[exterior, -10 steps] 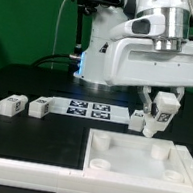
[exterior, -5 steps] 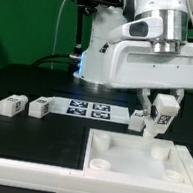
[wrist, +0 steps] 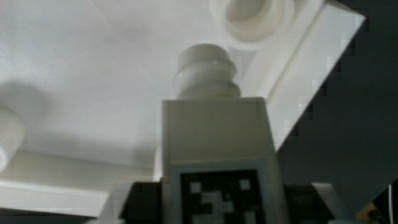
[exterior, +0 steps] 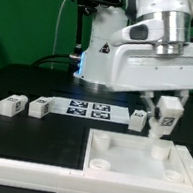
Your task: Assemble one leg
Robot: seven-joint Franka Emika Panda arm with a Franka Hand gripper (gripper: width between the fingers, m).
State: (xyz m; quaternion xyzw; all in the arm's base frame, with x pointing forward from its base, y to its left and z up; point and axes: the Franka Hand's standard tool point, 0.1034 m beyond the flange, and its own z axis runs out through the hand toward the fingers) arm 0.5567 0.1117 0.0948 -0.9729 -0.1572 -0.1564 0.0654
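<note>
Shows the leg [exterior: 166,122], a small white peg, pinched between the fingers of the tool [exterior: 167,110] at the exterior view's right, mid-height, lifted clear of the dark table [exterior: 49,126]. Long axis close to vertical, tagged face toward the exterior camera, narrower ribbed end pointing down. In the wrist view, the same leg [wrist: 217,120] seen along its length, ribbed tip aimed at the white panel [wrist: 89,80], near a round corner socket [wrist: 260,14] but not in it. In the exterior view, the panel [exterior: 139,164] filling the lower right, far right socket [exterior: 158,152] just beneath the tip and apart from it. Across the middle of the frame, the marker board [exterior: 87,109], with a second leg [exterior: 138,115] just beside its right end, close to the held one. Further left, a third leg [exterior: 39,105] and a fourth leg [exterior: 12,103] lying on the table. Bulky white arm [exterior: 142,51] filling the upper right, wrist pointing down at a slight tilt.
</note>
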